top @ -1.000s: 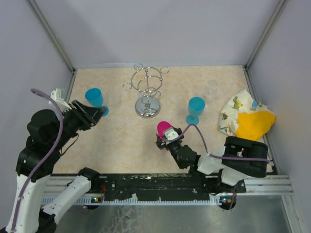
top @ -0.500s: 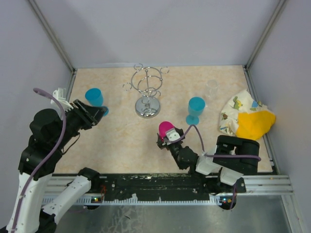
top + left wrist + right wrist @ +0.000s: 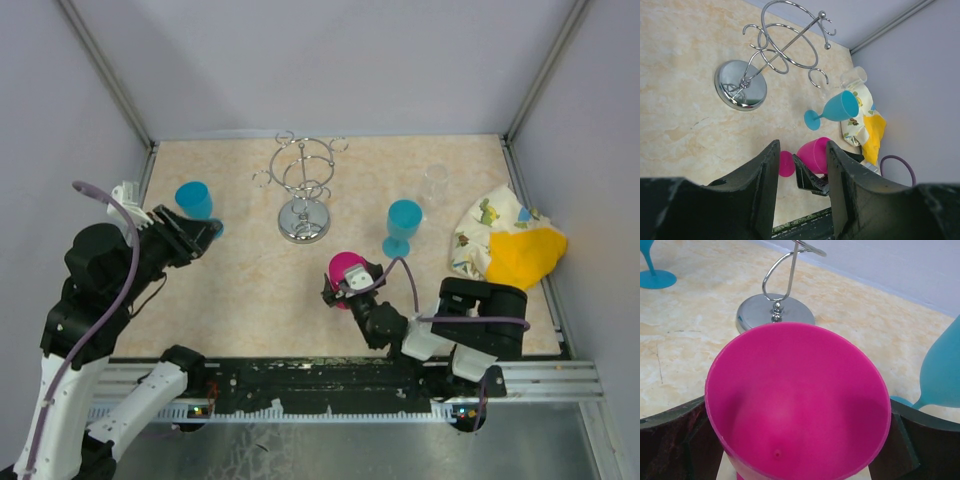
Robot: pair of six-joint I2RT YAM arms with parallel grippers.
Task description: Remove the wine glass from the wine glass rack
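The wine glass rack [image 3: 303,200], a silvery wire stand on a round shiny base, stands at the back middle with its loop arms bare. It also shows in the left wrist view [image 3: 740,91] and the right wrist view [image 3: 775,315]. My right gripper [image 3: 350,287] is opening around a pink wine glass [image 3: 347,270], in front of the rack, apart from it. The pink bowl [image 3: 800,400] fills the space between the right gripper's [image 3: 800,440] fingers. My left gripper [image 3: 200,232] is open and empty at the left; its view shows the pink glass [image 3: 815,154] beyond the left gripper [image 3: 802,147].
A blue wine glass [image 3: 195,203] stands just beyond my left gripper. Another blue wine glass [image 3: 403,225] stands right of the rack. A clear glass [image 3: 436,180] stands at the back right. A printed and yellow cloth [image 3: 505,245] lies by the right wall.
My right gripper has drawn the pink glass slightly nearer and to the right and tipped its mouth upward. The right arm's body shifted left. The left arm barely moved.
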